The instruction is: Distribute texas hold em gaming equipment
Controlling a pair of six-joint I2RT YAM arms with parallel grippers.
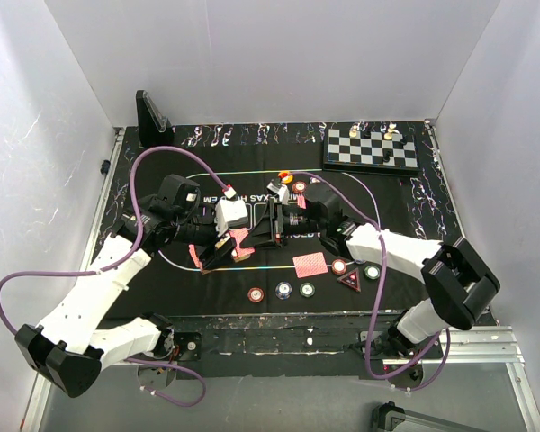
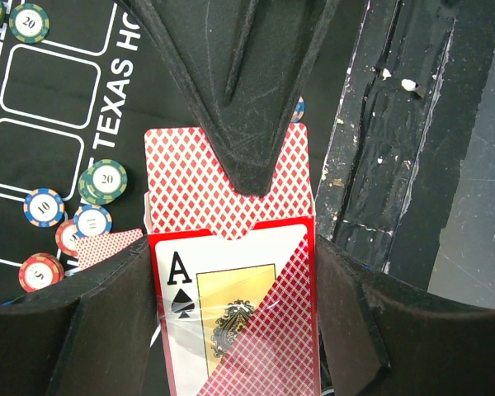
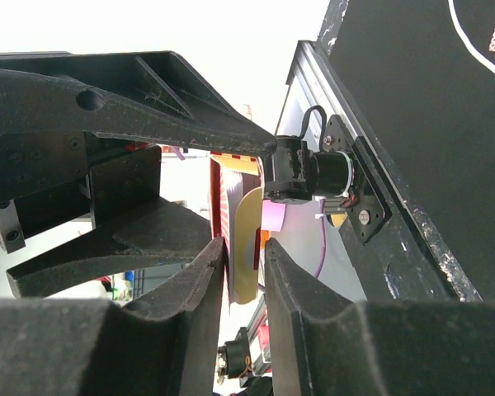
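Between the pads of left gripper: card box, clamped across its short sides, ace face toward the wrist cam. Firm hold, jaws closed on it.

Out of its open end stick red-backed cards, straight ahead of the left fingertips. So the deck's long axis runs from left gripper out toward right gripper.

Right side straddles that free end edge-on: one finger each side of the stack, narrow gap, a pale flap in there too. Can't tell if the pads actually bite a card or just bracket it.

From the left wrist view, one right finger lies flat over the card backs, tip nearly at the box mouth.

Key relation: right arm is nearer the free end, so the draw should go along the long axis, away from the left fingers. A sideways pull would likely fan or jam the stack.

Further out, off to the side of the left fingers on the mat: chips and a loose card. Deal isn't far along, my guess.
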